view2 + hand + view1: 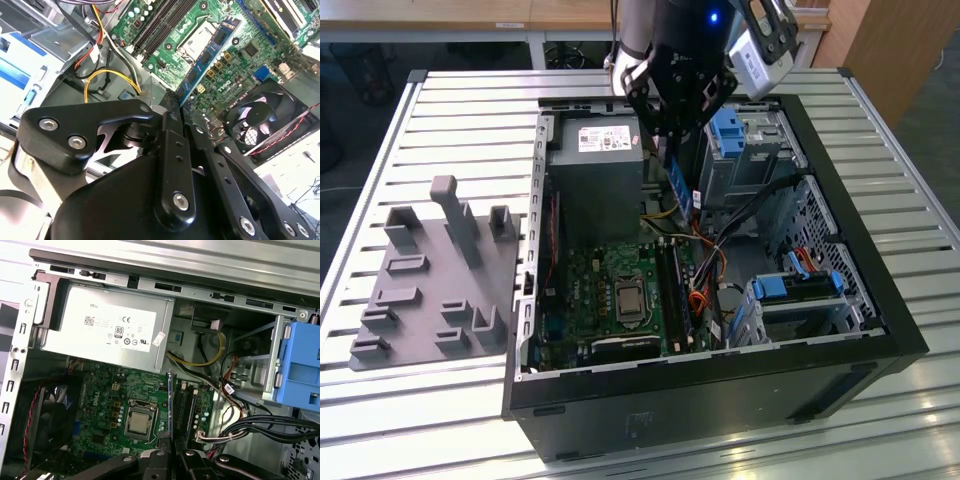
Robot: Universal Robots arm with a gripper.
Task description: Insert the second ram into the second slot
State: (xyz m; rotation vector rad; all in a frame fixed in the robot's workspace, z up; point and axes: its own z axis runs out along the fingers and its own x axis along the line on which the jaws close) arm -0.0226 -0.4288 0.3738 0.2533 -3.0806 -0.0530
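We hold the memory stick clamped in our gripper above the motherboard, mid-carry, judging it must meet its slot squarely.

bright, even light; soft shadows

Black end effector w/ chunky linkage bars & silver screws; silver-grey arm, blue LED.

Thin blue second ram, upright, aloft
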